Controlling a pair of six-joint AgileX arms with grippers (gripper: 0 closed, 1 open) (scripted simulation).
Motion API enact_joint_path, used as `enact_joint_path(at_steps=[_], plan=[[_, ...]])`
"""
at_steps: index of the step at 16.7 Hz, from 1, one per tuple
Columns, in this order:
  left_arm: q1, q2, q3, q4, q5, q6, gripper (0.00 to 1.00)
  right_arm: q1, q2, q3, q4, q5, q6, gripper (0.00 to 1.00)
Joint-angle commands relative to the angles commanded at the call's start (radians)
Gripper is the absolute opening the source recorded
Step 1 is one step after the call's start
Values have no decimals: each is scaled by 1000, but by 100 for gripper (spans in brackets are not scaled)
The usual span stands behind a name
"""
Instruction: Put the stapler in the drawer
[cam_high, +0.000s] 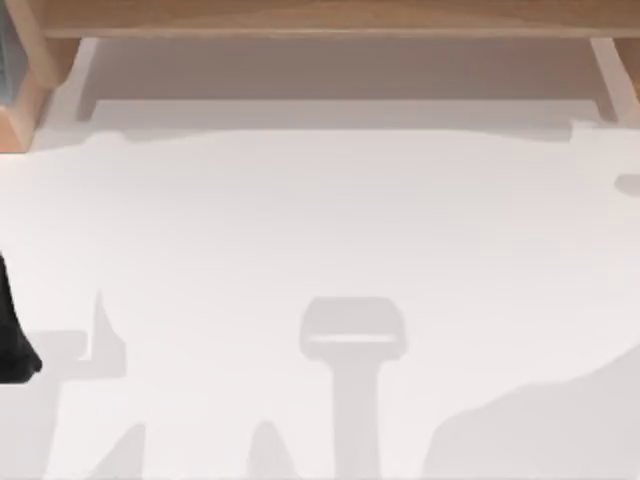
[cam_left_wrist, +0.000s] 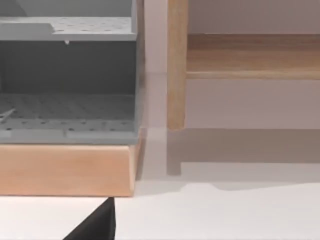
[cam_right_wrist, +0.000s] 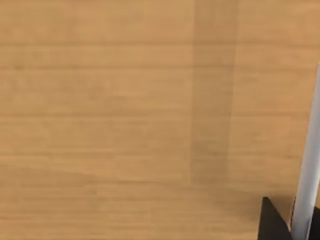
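Observation:
The stapler is out of view. At the far side of the table, a wooden shelf casts its shadow on the white surface. A black part of my left arm (cam_high: 14, 335) shows at the left edge of the table. In the left wrist view, a black tip of my left gripper (cam_left_wrist: 97, 226) hangs over the white table before a wooden base. In the right wrist view, a black part of my right gripper (cam_right_wrist: 272, 222) sits close against a wooden panel (cam_right_wrist: 110, 110), beside a silver bar (cam_right_wrist: 306, 190).
A grey perforated shelf unit (cam_left_wrist: 65, 75) stands on a wooden base (cam_left_wrist: 65, 170) at the far left corner. A wooden post (cam_left_wrist: 176, 65) rises beside it. Grey shadows of the arms lie on the white table (cam_high: 320, 220) near its front edge.

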Motion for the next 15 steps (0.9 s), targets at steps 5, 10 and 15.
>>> enact_joint_path(at_steps=[5, 10, 15], plan=[[0, 0, 0, 0, 0, 0, 100, 0, 0, 0, 0, 0, 0, 68], [0, 0, 0, 0, 0, 0, 100, 0, 0, 0, 0, 0, 0, 100], [0, 0, 0, 0, 0, 0, 100, 0, 0, 0, 0, 0, 0, 100]])
